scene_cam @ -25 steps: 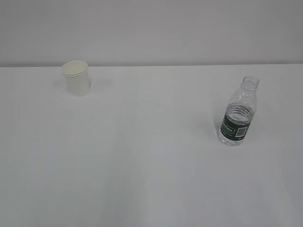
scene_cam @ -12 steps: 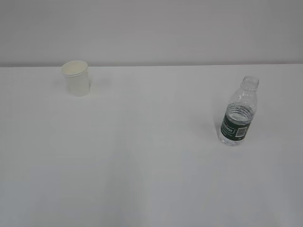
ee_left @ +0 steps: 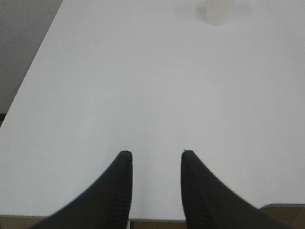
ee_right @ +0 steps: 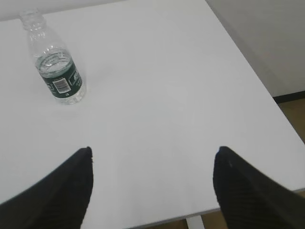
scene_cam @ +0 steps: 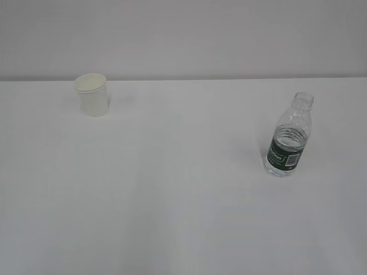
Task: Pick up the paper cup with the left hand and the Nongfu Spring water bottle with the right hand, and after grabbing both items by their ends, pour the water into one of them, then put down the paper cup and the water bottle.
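While both arms wait at the near edge of the white surface (scene_cam: 183, 200), the paper cup (scene_cam: 93, 95) stands upright far at the back left, close to the wall, and the Nongfu Spring water bottle (scene_cam: 288, 137) stands upright at the right, without cap, with water (ee_right: 53, 63) up to about the top of its green label. Seen from the left wrist, the cup (ee_left: 218, 10) is far ahead of the left pincer (ee_left: 153, 155) and a little to its right. This pincer is partly apart, holds nothing and touches nothing. Seen from the right wrist, the bottle (ee_right: 55, 62) is ahead and to the left of the right pincer (ee_right: 153, 151), well apart from it. This pincer is wide apart and also empty.
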